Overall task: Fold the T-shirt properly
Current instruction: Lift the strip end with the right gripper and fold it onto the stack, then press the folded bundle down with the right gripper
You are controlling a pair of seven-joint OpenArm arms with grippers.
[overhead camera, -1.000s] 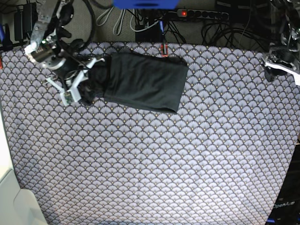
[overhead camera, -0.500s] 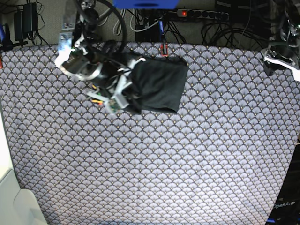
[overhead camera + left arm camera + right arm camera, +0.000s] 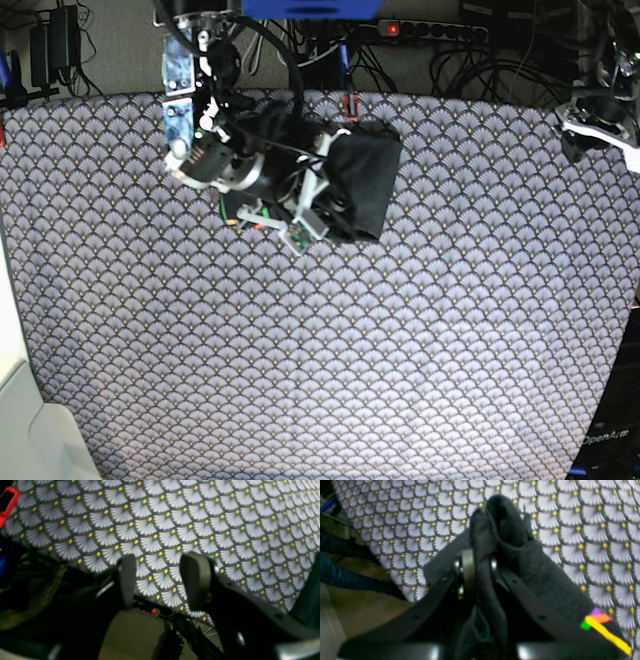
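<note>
The T-shirt (image 3: 552,580) is coloured plain dark charcoal and is marked with a small print (image 3: 600,622) in yellow, orange, green and purple, while the cloth (image 3: 330,370) is covered in pale grey fan scales, dark-outlined and dotted with yellow

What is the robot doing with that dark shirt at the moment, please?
The robot is folding the T-shirt. Its right gripper has a bunched part of the dark fabric between its fingers, above the rest of the shirt, and the coloured print shows on one side. The left gripper is open and empty, off to the side over the patterned cloth. The fold is not finished.
</note>
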